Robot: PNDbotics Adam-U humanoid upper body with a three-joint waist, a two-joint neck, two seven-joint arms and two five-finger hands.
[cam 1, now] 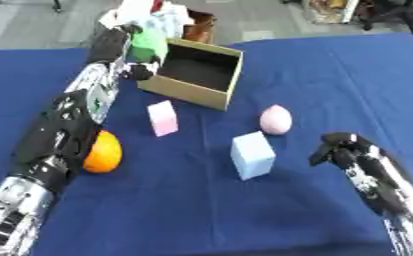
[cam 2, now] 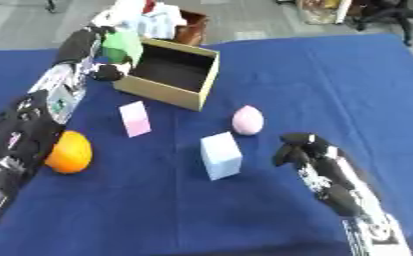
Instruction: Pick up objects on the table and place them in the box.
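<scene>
At the far left, the left hand [cam 1: 129, 50] reaches out along the left side of the table [cam 1: 332, 75], its fingers curled around a green object [cam 1: 148, 45] that it holds at the left wall of the box [cam 1: 185, 90], just above the rim. The green object looks like a small solid block: probably light and stiff, and held by its sides it should drop cleanly once it is over the opening. The box is an open tan carton lying askew at the far middle of the blue cloth, its dark inside showing nothing in it that I can make out.

Near the left arm lies an orange ball [cam 1: 103, 152], touching or just beside the forearm. It is round and smooth, so it would likely roll; a wrap from above suits it best. To its right a pink block [cam 1: 163, 118] stands upright, near the box's front wall. It has flat faces, easy to pinch on two opposite sides. Further right and nearer, a light blue cube [cam 1: 252, 155] sits alone, seemingly rigid and light. Just beyond it, a pink egg [cam 1: 275, 120] rests on the cloth; curved and slippery-looking, it wants fingers cupped round its middle.

At the near right, the right hand [cam 1: 336, 147] hovers with fingers curled and holding nothing, close to the cube and egg.
</scene>
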